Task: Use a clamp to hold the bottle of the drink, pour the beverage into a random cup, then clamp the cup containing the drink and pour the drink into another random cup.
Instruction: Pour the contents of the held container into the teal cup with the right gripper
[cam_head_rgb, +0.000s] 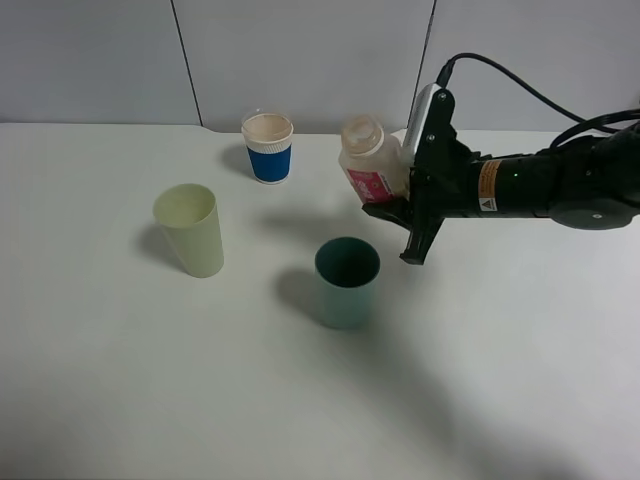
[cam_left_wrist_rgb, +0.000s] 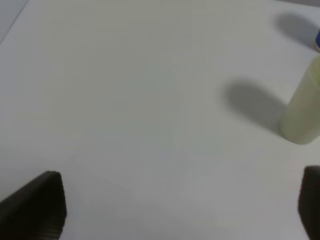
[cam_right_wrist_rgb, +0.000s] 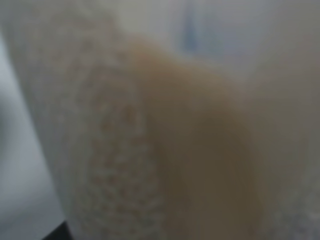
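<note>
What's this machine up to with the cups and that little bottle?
The right gripper is shut on the bottle of beige drink, holding it slightly tilted in the air near the teal cup. No liquid is visibly flowing. The pale green cup and blue-sleeved paper cup stand apart. The left gripper is open over the table.

Bottle (cam_head_rgb: 372, 160), upper centre: translucent, pink-red label; beverage (cam_right_wrist_rgb: 200, 150) inside, pale beige.
Teal tumbler (cam_head_rgb: 347, 285), centre: plain, dark interior.
Pale yellow-green tumbler (cam_head_rgb: 190, 232), left: plain.
Paper cup (cam_head_rgb: 268, 150), upper centre-left: blue sleeve, white rim.
Table (cam_head_rgb: 120, 400): white.
Right gripper (cam_head_rgb: 398, 228), right of centre: black, orange band.
</note>
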